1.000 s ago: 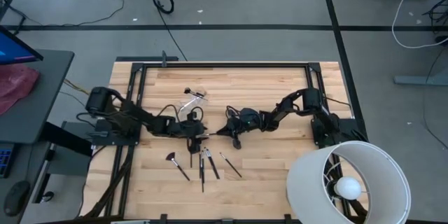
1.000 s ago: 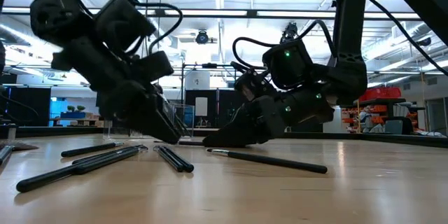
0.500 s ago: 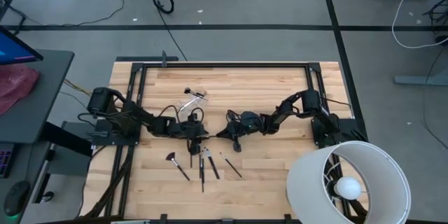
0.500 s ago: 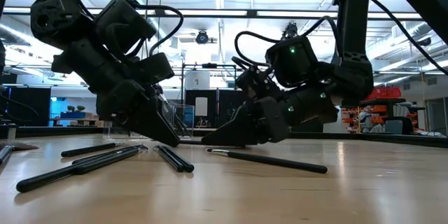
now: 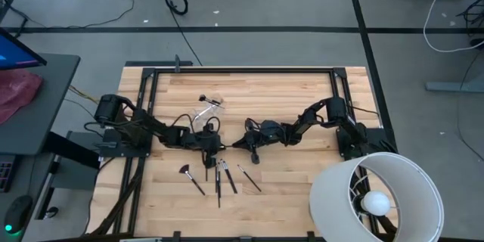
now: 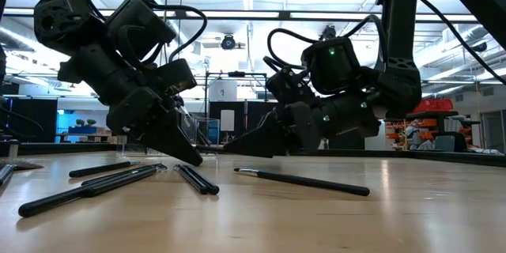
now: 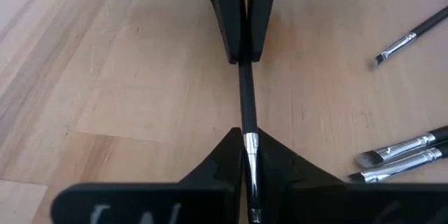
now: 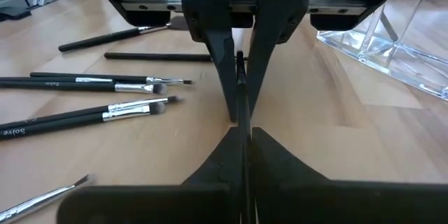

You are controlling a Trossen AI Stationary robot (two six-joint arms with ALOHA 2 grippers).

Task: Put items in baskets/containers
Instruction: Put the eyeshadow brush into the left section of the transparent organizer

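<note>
Mid-table, both grippers pinch one brush (image 7: 246,105): your left gripper (image 7: 247,150) is closed on the ferrule end, the right gripper (image 7: 240,49) shut on the handle. It should be light, stiff and slick; hold the handle, never the bristles. Other brushes (image 5: 219,175) lie just beside, the clear container (image 8: 392,35) behind. Bare wooden table (image 5: 287,94); lamp shade (image 5: 378,197) at the right corner.
</note>
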